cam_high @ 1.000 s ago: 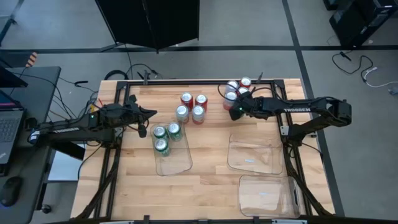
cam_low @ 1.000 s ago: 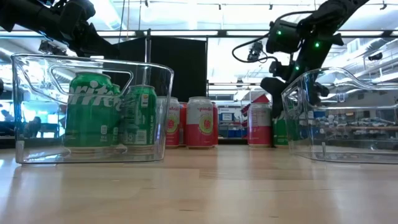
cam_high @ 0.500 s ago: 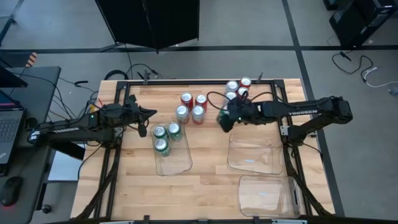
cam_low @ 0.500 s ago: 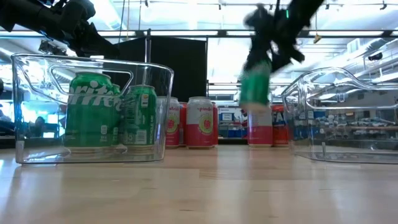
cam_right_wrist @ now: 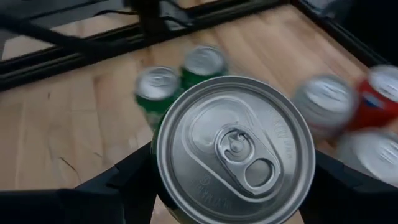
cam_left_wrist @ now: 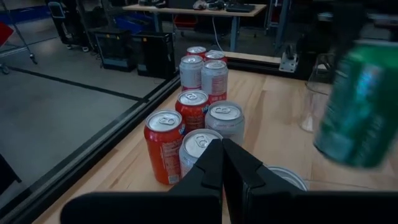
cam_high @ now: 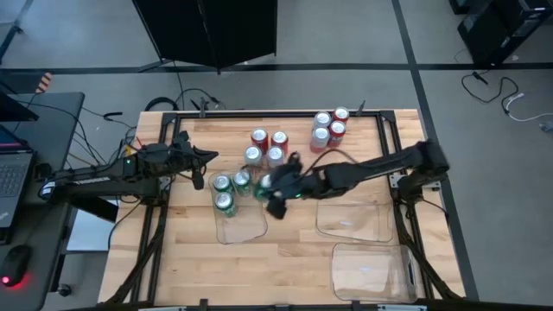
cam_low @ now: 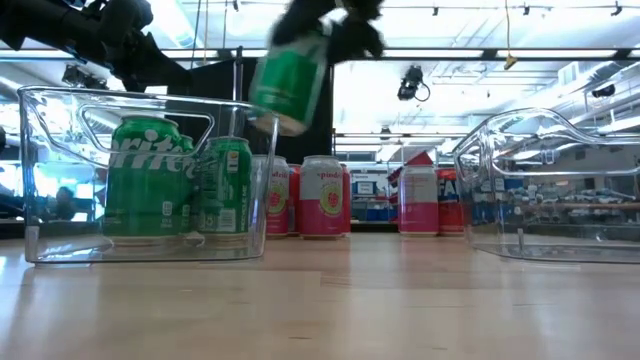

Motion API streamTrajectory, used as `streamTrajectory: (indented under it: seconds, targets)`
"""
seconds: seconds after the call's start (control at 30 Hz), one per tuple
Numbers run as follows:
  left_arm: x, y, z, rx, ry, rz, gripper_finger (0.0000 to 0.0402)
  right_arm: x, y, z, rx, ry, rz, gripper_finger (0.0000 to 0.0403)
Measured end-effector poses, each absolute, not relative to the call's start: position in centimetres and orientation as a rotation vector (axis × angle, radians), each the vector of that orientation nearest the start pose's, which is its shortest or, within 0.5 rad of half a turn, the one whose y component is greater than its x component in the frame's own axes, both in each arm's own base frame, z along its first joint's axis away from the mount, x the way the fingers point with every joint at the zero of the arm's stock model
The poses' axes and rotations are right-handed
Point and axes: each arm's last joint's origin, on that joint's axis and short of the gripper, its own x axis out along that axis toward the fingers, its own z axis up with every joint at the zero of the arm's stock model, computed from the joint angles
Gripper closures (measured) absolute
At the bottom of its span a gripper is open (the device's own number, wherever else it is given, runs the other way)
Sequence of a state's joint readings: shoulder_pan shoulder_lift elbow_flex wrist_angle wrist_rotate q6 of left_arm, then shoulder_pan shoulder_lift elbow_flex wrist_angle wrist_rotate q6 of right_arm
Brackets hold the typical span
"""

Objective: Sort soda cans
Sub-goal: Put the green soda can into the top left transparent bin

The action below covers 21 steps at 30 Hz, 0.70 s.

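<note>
My right gripper [cam_high: 270, 188] reaches across to the table's middle and is shut on a green can [cam_low: 290, 80], held in the air beside the right wall of the left clear tray [cam_high: 240, 220]. Three green cans [cam_high: 225, 192] stand upright in that tray. Two red and two silver cans [cam_high: 266, 147] stand in a cluster behind it. Another cluster of two red and two silver cans [cam_high: 328, 128] stands at the far edge. My left gripper [cam_high: 206, 156] hovers shut over the tray's far left corner, with its fingers together in the left wrist view [cam_left_wrist: 222, 163]. My right gripper pinches the green can by its side wall [cam_right_wrist: 163, 186], one finger [cam_right_wrist: 127, 177] on each side just below the silver top [cam_right_wrist: 235, 146]. The fingers come from the top end, along the can. The can is lifted clear and tilted [cam_low: 290, 80], higher than the tray rim.
Two more clear trays lie on the right half, one in the middle [cam_high: 350, 212] and one at the near edge [cam_high: 371, 269]. A black frame rail [cam_high: 259, 114] runs along the far edge. Bare wood [cam_high: 294, 259] lies between the trays.
My right gripper was at the far right cluster. It lifted the green can clear of the table and carried it quickly toward the table's left and near side, to beside the left tray. The can now tilts. The left arm kept still.
</note>
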<state>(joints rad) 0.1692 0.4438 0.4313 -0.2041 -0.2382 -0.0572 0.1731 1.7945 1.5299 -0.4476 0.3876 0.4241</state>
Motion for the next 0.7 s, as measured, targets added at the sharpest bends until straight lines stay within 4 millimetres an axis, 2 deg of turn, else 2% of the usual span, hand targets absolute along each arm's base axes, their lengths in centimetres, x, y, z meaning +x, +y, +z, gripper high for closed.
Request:
streamTrajectory:
  seconds: [0.13,0.27,0.4,0.7]
  targets:
    - [11.8,2.7,25.3,-0.047,0.208,0.412,0.0398,42.9,6.3,27.7,0.155,0.691,-0.298,0.0116]
    - [11.8,2.7,25.3,-0.046,0.211,0.412,0.0398,45.2,6.2,26.0,0.100,0.737,-0.290,0.0115]
    - [11.8,2.7,25.3,-0.045,0.212,0.411,0.0398,46.4,5.8,24.2,0.082,0.772,-0.290,0.0116]
    - [11.8,2.7,25.3,-0.045,0.213,0.411,0.0398,47.7,4.9,20.7,0.090,0.835,-0.294,0.0115]
